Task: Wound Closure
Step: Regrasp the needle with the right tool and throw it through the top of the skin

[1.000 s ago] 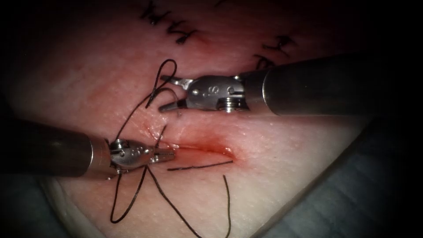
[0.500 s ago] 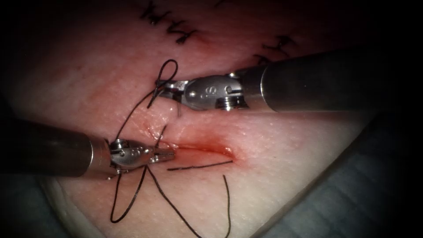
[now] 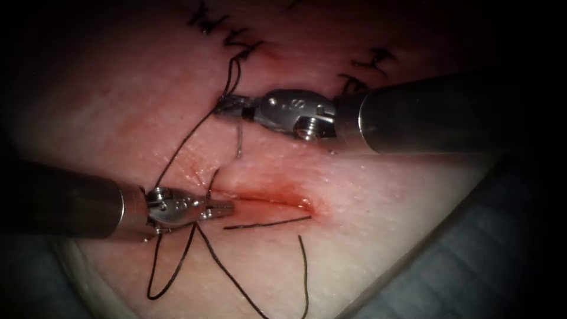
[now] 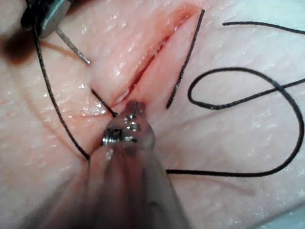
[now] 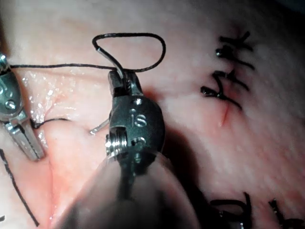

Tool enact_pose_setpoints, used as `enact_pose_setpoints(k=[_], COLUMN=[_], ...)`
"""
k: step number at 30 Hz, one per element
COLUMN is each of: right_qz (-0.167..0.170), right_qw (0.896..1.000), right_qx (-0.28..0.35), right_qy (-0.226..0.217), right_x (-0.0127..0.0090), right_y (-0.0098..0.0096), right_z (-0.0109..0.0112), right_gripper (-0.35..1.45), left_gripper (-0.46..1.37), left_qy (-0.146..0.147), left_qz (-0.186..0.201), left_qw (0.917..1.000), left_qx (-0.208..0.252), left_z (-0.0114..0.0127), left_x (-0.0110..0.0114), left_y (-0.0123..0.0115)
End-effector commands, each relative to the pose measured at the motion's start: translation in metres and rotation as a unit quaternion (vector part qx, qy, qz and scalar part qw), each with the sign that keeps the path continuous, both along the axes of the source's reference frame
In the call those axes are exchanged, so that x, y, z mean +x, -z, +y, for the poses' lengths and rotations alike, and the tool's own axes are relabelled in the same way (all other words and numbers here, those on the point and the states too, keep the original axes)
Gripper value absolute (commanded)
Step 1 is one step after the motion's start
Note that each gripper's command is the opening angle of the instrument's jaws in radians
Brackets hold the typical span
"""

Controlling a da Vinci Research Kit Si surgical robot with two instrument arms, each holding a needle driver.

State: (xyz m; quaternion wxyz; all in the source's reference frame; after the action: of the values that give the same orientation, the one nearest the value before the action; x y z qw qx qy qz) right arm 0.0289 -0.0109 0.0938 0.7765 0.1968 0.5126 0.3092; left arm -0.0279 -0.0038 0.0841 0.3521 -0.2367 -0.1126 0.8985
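a: what is on the left?
b: the left tool (image 3: 220,207). it comes in low from the left. its tip sits at the left end of the cut (image 3: 269,199). its jaws look closed, and a bit of thread (image 3: 177,150) seems to be held at the tip. i am not sure how tight.
a: what does its own camera show?
b: the left tool (image 4: 132,110) points at the end of the cut (image 4: 147,62). a short dark thread (image 4: 102,101) ends right at its tip.
a: where is the thread?
b: it goes up from the left tool to the right tool. more thread (image 3: 171,260) lies in loops on the tissue (image 3: 384,224) below the cut. one short piece (image 3: 269,223) lies just under the cut.
a: and the cut?
b: it is in the middle, open, with red fluid (image 3: 277,198) in it.
a: what about the right tool?
b: the right tool (image 3: 227,106) comes in from the right, above the cut. its jaws are closed on the needle. a second ago they were wide open, then they closed and moved up a little.
a: where is the needle?
b: the needle (image 3: 239,139) hangs down from those jaws, held near its thread end. its tip is near the tissue above the cut. i can't tell if it is in.
a: and the close view?
b: the right tool (image 5: 123,81) pinches the needle, which pokes out beside it. the thread loop is just past the tips.
a: anything else?
b: old stitches (image 3: 236,41) sit at the top.
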Motion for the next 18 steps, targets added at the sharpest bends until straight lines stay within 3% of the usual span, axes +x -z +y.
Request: enact_pose_setpoints(k=[1, 8, 18], right_qz=[0.002, 0.02, 0.029], right_qw=[1.0, 0.987, 0.965], right_qx=[0.023, 0.159, 0.259], right_qy=[-0.005, -0.016, -0.039], right_x=[0.0002, -0.0009, -0.001], right_y=[0.0, -0.003, -0.0031], right_z=[-0.0001, -0.0011, -0.0038], right_gripper=[-0.35, -0.35, -0.35], left_gripper=[-0.35, -0.35, -0.35], left_qy=[-0.004, -0.005, -0.002], left_qz=[-0.004, -0.003, -0.004], left_qw=[1.0, 1.0, 1.0], left_qx=[0.002, 0.0, 0.001], left_z=[0.0, 0.0, 0.0001], left_x=[0.0001, 0.0006, 0.0006], left_y=[0.0, 0.0001, 0.0001])
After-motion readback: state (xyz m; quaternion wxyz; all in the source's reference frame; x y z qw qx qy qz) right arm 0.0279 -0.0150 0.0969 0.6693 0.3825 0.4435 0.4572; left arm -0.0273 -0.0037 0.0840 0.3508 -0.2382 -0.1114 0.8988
